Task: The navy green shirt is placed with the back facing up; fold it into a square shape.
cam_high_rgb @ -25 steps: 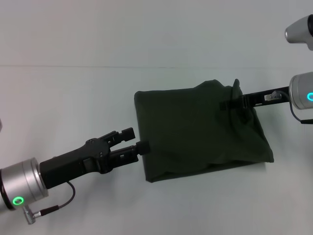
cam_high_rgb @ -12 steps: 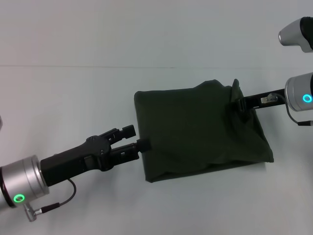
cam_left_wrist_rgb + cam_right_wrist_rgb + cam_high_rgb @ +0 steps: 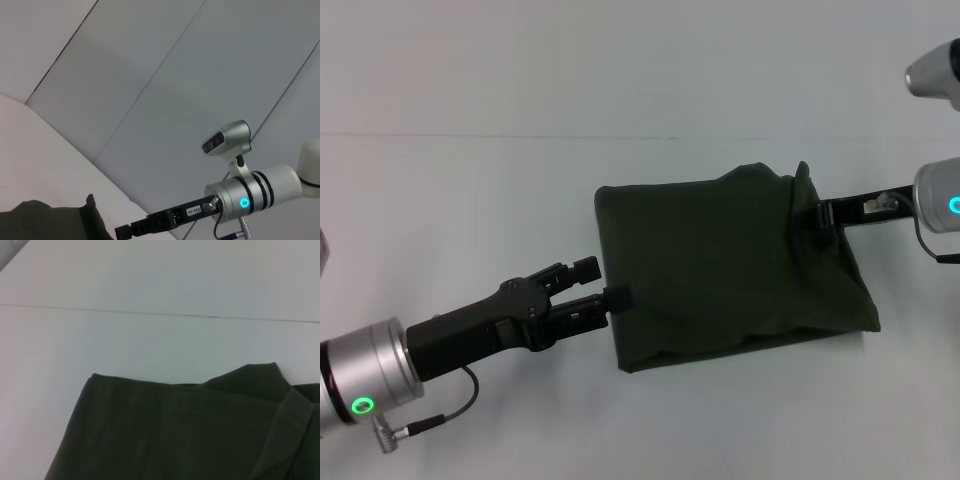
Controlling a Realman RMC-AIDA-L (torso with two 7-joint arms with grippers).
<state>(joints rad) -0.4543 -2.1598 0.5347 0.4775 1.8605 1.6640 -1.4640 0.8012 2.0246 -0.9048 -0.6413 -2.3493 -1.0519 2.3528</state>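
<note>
White worktop, plain & flat, w/ a thin seam line across the far part. Only one thing lies on it: dark green shirt, folded to a rough square w/ plain side up, right of centre

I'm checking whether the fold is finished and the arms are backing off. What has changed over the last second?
The right gripper has closed on the navy green shirt at its right edge; its jaws, which were open a second ago, now pinch the cloth. The left gripper stayed at the shirt's left edge, barely shifting. The shirt kept its folded, roughly square shape and place on the table.
</note>
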